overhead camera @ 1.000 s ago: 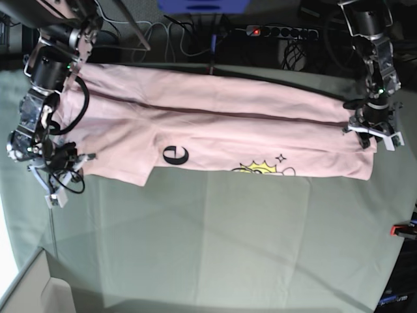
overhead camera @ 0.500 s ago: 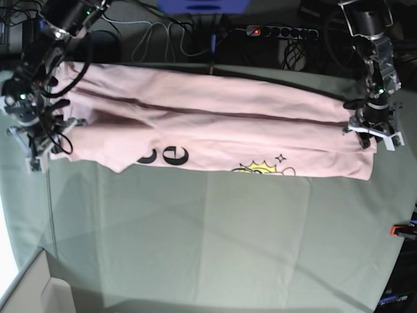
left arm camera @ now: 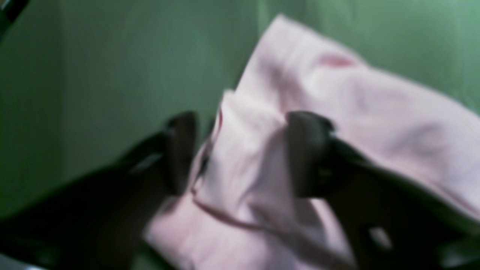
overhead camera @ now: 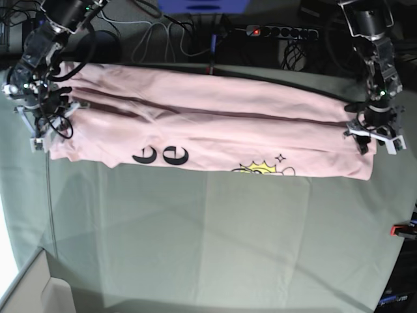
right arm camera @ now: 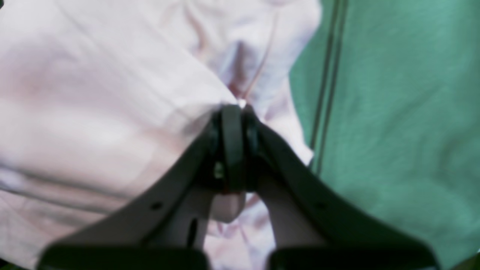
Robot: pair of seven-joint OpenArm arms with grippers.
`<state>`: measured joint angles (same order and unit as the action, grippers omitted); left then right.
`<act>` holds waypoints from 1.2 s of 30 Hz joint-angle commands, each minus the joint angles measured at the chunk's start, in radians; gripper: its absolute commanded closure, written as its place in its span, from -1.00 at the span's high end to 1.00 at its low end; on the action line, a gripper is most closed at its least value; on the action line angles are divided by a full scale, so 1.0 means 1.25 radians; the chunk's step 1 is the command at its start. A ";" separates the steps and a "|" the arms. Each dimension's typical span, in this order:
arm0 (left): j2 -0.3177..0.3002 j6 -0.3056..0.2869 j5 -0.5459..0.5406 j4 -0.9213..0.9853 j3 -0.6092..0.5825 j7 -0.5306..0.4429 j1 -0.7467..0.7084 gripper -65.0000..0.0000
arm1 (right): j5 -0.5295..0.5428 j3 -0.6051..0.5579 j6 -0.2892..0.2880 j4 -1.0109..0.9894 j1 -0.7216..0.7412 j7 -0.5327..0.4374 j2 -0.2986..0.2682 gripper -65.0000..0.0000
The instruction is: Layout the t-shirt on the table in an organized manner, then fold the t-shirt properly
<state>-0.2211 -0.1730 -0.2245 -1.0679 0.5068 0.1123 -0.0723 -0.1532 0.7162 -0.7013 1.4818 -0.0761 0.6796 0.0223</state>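
Note:
The pale pink t-shirt (overhead camera: 215,127) lies as a long folded band across the far part of the table (overhead camera: 215,241). Black letters and a yellow print show along its near edge. My right gripper (overhead camera: 40,124) is at the shirt's left end. In the right wrist view it (right arm camera: 232,112) is shut, pinching the shirt's edge (right arm camera: 112,93). My left gripper (overhead camera: 374,135) is at the shirt's right end. In the blurred left wrist view it (left arm camera: 243,150) is open, with a bunch of pink cloth (left arm camera: 337,97) between its fingers (left arm camera: 307,150).
A power strip (overhead camera: 280,31) and cables lie behind the table's far edge. A red clamp (overhead camera: 401,229) sits at the right edge. A pale box (overhead camera: 32,290) stands at the near left corner. Grey-green cloth spreads in front of the shirt.
My right gripper moved away and to the left, pulling the shirt's left end out flat; a second black letter now shows. My left gripper has barely moved.

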 commanded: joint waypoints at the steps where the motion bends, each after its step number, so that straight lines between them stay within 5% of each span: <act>1: -0.013 -0.002 -0.003 -0.026 0.003 -0.021 0.003 0.47 | 0.008 0.000 0.003 0.012 -0.002 -0.012 -0.003 -0.76; 6: -0.012 -0.002 -0.003 -0.087 0.001 -0.021 -0.024 0.90 | 0.008 0.000 0.003 0.014 -0.020 -0.012 -0.001 -0.41; 20: -0.016 -0.003 0.005 0.022 -0.001 -0.025 -0.015 0.90 | 0.008 0.005 0.003 0.017 -0.024 -0.005 -0.001 -0.35; 29: -0.051 -0.003 -0.003 0.118 -0.104 -0.027 0.012 0.88 | 0.008 0.003 0.003 0.018 -0.023 -0.007 -0.004 -0.35; 32: -0.048 -0.003 -0.003 0.117 -0.107 -0.027 0.011 0.55 | 0.008 0.003 0.003 0.018 -0.022 -0.007 -0.004 -0.35; 36: -0.047 -0.003 -0.003 0.116 -0.100 -0.027 0.011 -0.35 | 0.008 0.005 0.003 0.018 -0.020 -0.007 -0.005 -0.35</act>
<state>-0.2699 -0.1890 -0.2432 -0.9237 0.3779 0.0265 -0.0544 -0.1528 0.7193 -0.7013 1.4849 -0.1093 0.6849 0.0296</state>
